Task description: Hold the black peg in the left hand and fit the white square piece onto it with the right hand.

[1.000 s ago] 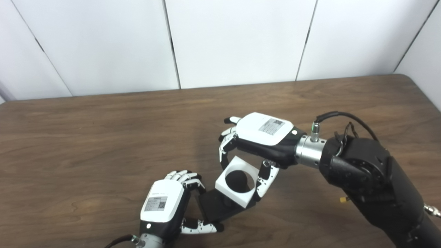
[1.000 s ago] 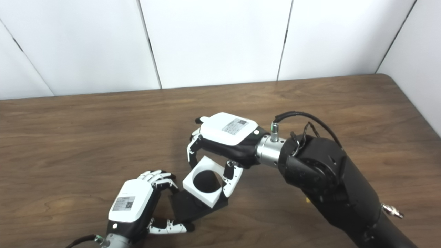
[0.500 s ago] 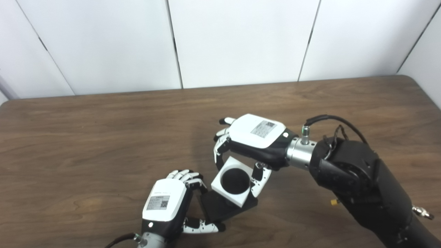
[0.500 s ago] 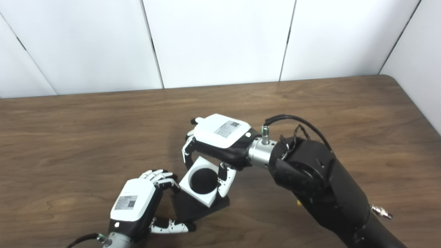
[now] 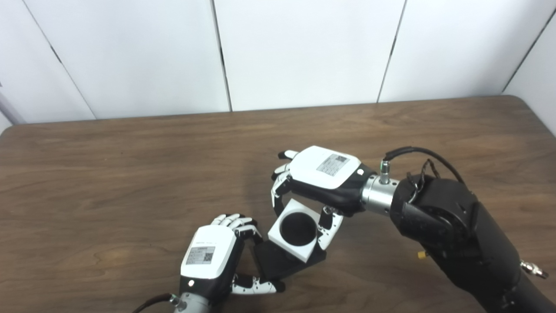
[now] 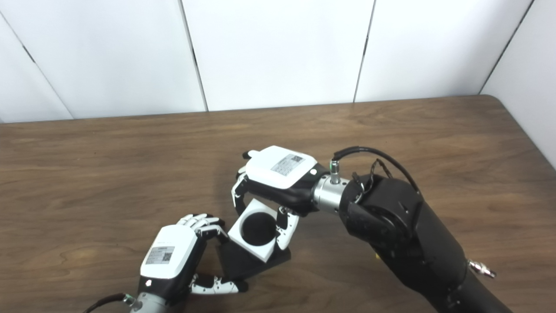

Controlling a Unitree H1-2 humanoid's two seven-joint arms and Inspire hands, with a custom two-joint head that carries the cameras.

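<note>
Left hand (image 5: pixel 211 256) is low on the table (image 5: pixel 108 174), closed on the black peg (image 5: pixel 282 263): fingers (image 5: pixel 236 224) wrap the far side of its flat base, thumb (image 5: pixel 256 286) hooks the near edge. Base sits tilted, near corner toward the camera; can't tell if it rests on the table or is lifted. Right hand (image 5: pixel 323 180) comes in from the right, back of hand up, and grips the white square (image 5: pixel 293 237) from above, fingers (image 5: pixel 278 195) on its far-left edge and thumb (image 5: pixel 328 226) on its right edge. Square sits directly over the peg base, just right of the left hand, turned clearly differently from the base. Its round hole (image 5: pixel 298 229) faces up and reads solid black inside, so the peg post is presumably in or right under the hole; how deep it's seated can't be told. The square's lower corner overlaps the base in both views, touching or nearly so. Square and left-hand fingers are close but apart. Right forearm (image 5: pixel 451 234) runs off the bottom right, with a black cable (image 5: pixel 412 152) looping above the wrist. White panelled wall (image 5: pixel 304 52) behind the table.
</note>
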